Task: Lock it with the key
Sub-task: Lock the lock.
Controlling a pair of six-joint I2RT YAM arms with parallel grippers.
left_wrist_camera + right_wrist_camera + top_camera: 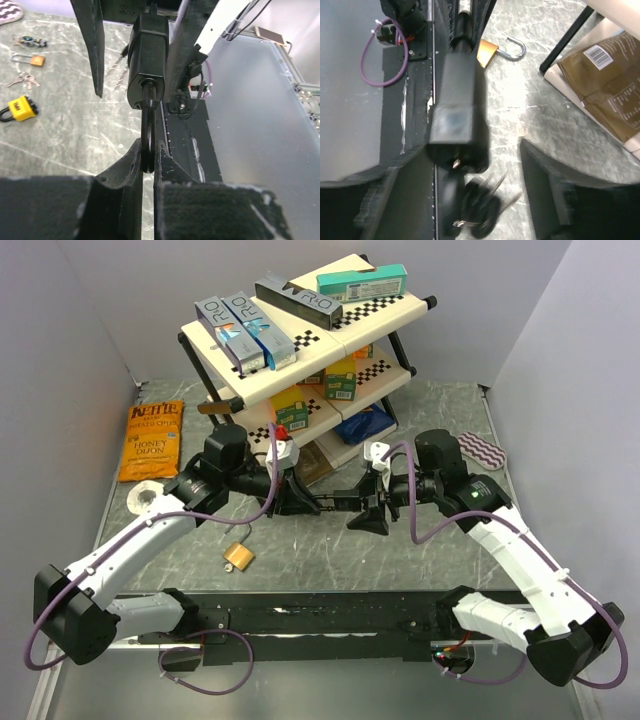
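At the lower middle of the left wrist view, the left fingers (125, 175) are pinched narrow on the curved black shackle of a boxy black padlock (147, 60). They hold it off the grey marbled tabletop (75, 135), and its body points away toward the top of the frame.

In the right wrist view the right fingers (545, 190) stand wide apart and grip nothing. The same padlock's body lies between them, close to the finger at lower left; whether it touches that finger I cannot tell. A blurred bunch of dark keys (475, 215) hangs at the body's keyhole end, bottom centre.

From the top camera, the 2 arms meet at centre frame with the padlock between them. A small brass padlock with an open shackle (238, 557) lies on the tabletop just left of centre and below the left arm.

Farther back are a white tape roll (148, 497) and an orange chip bag (150, 440) at left. A cream 3-tier shelf rack (395, 310) loaded with boxes stands at top centre.
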